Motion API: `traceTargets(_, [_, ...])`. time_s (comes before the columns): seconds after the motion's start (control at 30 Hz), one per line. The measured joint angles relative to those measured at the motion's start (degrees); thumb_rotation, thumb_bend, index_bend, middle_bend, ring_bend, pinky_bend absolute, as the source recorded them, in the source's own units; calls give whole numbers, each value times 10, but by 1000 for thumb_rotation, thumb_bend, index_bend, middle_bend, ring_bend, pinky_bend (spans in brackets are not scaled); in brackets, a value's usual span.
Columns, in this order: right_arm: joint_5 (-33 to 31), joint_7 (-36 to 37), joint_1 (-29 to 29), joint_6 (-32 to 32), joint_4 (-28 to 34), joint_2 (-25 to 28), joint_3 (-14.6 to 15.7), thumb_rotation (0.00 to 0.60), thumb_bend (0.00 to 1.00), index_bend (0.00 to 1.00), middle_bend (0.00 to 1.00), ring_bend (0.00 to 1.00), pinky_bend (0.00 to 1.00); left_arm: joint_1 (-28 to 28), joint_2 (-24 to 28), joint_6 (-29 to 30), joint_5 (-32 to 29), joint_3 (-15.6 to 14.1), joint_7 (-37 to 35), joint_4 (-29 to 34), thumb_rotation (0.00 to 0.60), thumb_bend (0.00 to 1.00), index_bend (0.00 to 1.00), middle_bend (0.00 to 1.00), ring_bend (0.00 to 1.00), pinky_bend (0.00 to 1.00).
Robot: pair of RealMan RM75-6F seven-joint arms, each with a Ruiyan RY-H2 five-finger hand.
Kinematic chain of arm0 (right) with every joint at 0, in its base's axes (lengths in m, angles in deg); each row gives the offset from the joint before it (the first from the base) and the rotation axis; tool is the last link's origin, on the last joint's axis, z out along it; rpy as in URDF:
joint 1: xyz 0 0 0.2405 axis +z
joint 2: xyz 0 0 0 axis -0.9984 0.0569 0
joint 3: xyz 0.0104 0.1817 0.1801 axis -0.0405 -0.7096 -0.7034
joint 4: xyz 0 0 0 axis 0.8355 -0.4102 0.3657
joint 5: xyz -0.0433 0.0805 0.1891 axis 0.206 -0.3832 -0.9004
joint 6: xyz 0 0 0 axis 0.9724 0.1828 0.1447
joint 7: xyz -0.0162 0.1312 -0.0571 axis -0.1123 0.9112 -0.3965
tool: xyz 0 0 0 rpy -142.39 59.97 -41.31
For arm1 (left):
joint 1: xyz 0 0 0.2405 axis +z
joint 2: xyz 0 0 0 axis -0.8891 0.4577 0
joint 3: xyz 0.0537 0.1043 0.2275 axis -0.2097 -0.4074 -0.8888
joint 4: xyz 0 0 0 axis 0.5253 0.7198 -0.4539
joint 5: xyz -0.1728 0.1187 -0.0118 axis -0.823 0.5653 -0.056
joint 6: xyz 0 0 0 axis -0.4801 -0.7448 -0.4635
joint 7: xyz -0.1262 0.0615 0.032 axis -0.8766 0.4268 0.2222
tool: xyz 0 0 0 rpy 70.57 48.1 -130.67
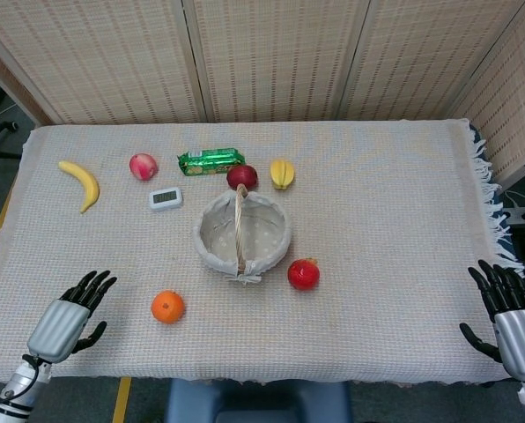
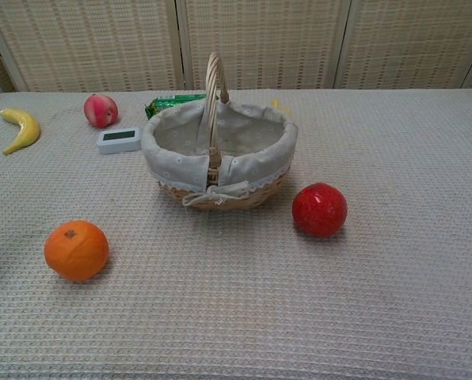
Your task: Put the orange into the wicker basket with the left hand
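The orange (image 1: 167,307) (image 2: 76,250) lies on the cloth near the table's front edge, left of centre. The wicker basket (image 1: 242,234) (image 2: 218,154), lined with pale fabric and with an upright handle, stands mid-table, behind and to the right of the orange. My left hand (image 1: 71,320) hovers at the front left corner, a short way left of the orange, fingers spread and holding nothing. My right hand (image 1: 507,317) is at the front right corner, fingers apart and empty. Neither hand shows in the chest view.
A red pomegranate (image 1: 303,274) lies right of the basket. Behind it are a dark apple (image 1: 241,177), a yellow fruit (image 1: 282,173), a green packet (image 1: 210,160), a white timer (image 1: 165,198), a peach (image 1: 143,166) and a banana (image 1: 80,183). Woven screens stand behind the table.
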Motion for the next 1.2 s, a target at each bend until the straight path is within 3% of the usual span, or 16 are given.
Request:
traceTargets(0.77, [0, 18, 7, 11, -2, 7, -1, 600, 112, 5, 0, 0, 81, -77, -1, -133, -84, 23, 107, 144, 600, 317, 0, 0, 0, 282])
traceTargets(0.97, [1, 15, 9, 17, -1, 7, 1, 600, 112, 5, 0, 0, 82, -91, -36, -144, -110, 34, 129, 156, 600, 315, 0, 0, 0, 281])
traceTargets(1.2, [1, 18, 10, 17, -1, 9, 1, 600, 112, 5, 0, 0, 82, -106, -108, -138, -136, 53, 155, 126, 600, 312, 0, 0, 0, 281])
